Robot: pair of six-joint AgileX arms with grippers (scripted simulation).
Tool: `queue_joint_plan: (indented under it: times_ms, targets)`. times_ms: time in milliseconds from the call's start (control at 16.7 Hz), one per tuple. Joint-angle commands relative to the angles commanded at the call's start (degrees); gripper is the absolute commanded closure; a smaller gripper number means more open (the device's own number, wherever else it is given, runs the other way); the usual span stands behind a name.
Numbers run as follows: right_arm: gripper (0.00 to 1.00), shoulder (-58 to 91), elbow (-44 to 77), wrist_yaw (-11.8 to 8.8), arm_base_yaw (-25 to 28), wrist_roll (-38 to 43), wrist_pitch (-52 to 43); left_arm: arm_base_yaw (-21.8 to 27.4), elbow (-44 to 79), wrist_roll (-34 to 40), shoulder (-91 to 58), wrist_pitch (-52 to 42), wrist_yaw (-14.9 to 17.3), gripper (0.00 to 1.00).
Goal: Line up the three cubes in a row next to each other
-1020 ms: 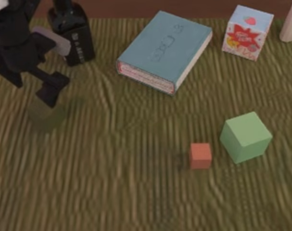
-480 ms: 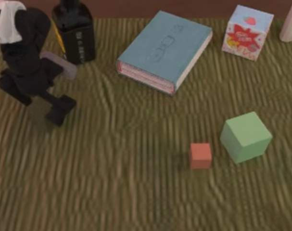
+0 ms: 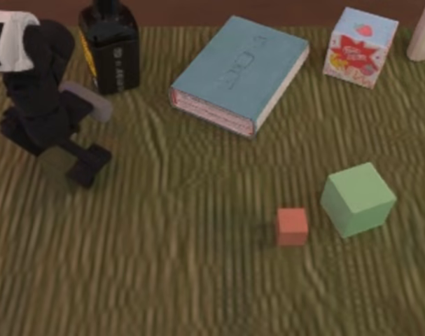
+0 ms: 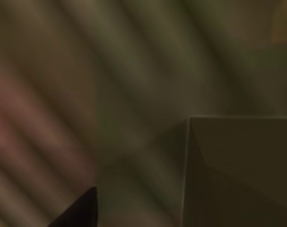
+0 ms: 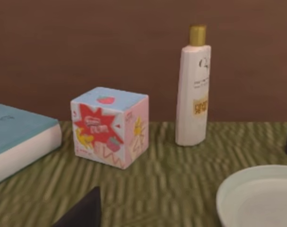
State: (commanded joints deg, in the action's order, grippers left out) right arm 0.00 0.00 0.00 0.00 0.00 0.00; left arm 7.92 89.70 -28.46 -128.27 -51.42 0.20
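My left gripper (image 3: 57, 152) hangs open at the table's left, its dark fingers on either side of the dark olive cube (image 3: 51, 165). In the left wrist view that cube (image 4: 242, 170) fills one side, with a gap to the one visible fingertip (image 4: 82, 215). The small salmon-red cube (image 3: 291, 226) lies right of centre. Just to its right, a little apart, sits the large light green cube (image 3: 357, 199). My right arm is outside the top view; its wrist view shows one dark fingertip (image 5: 84, 213) with nothing held.
A blue book (image 3: 240, 73) lies at the back centre. A dark part of my left arm shows at the back left. A printed carton (image 3: 359, 47) and a white bottle (image 3: 423, 31) are at the back right. A white plate (image 5: 261, 198) shows in the right wrist view.
My left arm has swung down and forward from the back left, bringing its fingers over and around the olive cube. The other cubes have not moved.
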Motion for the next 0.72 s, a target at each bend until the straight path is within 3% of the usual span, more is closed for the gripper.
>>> queue_joint_plan:
  times_ms: [720]
  targets:
    - [0.00, 0.00, 0.00, 0.00, 0.00, 0.00, 0.00, 0.00, 0.00, 0.00, 0.00, 0.00, 0.00, 0.98]
